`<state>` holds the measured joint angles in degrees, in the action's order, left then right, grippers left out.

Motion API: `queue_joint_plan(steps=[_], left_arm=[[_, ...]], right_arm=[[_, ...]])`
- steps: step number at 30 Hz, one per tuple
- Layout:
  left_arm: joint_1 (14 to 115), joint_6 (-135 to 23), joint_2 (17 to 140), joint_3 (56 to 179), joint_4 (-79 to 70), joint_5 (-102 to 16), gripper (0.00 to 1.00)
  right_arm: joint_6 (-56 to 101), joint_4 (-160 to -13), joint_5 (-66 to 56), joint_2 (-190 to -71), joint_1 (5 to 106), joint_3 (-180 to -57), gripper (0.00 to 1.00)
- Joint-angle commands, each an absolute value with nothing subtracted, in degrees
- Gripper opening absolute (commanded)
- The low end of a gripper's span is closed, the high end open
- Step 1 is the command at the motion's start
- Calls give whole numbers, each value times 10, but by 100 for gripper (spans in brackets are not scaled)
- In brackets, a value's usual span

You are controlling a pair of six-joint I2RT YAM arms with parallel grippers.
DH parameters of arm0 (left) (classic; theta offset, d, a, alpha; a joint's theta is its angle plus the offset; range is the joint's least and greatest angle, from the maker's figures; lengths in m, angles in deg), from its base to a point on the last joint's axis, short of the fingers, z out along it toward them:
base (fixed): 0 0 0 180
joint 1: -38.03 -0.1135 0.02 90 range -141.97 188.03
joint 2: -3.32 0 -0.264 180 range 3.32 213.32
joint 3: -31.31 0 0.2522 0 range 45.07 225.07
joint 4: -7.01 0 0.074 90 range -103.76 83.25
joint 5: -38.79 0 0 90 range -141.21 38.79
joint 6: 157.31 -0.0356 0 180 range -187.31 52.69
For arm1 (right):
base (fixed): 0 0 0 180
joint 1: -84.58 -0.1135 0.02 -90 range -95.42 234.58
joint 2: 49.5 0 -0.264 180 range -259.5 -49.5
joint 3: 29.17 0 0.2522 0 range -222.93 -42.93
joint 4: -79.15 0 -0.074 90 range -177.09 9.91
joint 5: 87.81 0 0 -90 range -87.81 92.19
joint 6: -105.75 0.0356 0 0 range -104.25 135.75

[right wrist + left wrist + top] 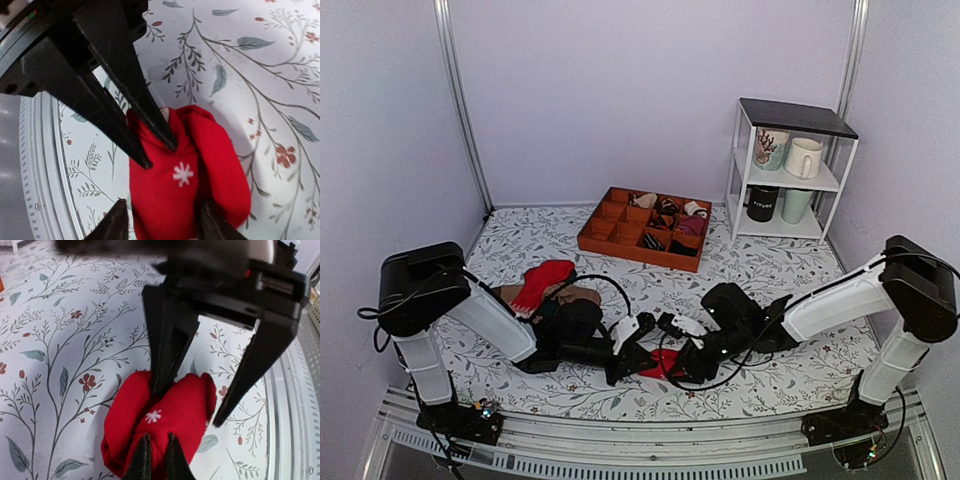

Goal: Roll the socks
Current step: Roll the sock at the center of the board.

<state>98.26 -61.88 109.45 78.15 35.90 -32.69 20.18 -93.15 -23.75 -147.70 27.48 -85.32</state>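
Jaws of the left gripper (pixel 158 439) are closed, pinching the bright red rolled sock bundle (pixel 210 155). Jaws of the right gripper (pixel 162 207) stand partly open over it, on the floral desk (pixel 770 270) near its front edge.

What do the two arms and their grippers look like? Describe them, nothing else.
Both the left arm and the right arm have white links between bulky black joint housings, with black cables looping alongside. The left gripper and the right gripper are black, each with two long fingers that taper to narrow tips. No markings are legible.
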Motion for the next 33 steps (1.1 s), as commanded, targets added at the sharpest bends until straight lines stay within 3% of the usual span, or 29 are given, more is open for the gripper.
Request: queue_joint_plan(steps=[1, 6, 22, 27, 33], left_arm=[[973, -571, 1137, 765, 186, -324, 0], [969, -562, 1147, 757, 176, -311, 0], [964, -565, 1150, 761, 169, -294, 0], [964, -568, 1152, 761, 172, -286, 0], [964, -570, 1152, 762, 176, -284, 0]], right_arm=[[132, -941, -106, -1364, 246, -793, 55], [32, -1026, 4, -1305, 161, -733, 58], [-27, -1055, 111, -1421, 126, -778, 57], [-22, -1051, 105, -1449, 126, -788, 48], [6, -1044, 83, -1475, 126, -794, 29]])
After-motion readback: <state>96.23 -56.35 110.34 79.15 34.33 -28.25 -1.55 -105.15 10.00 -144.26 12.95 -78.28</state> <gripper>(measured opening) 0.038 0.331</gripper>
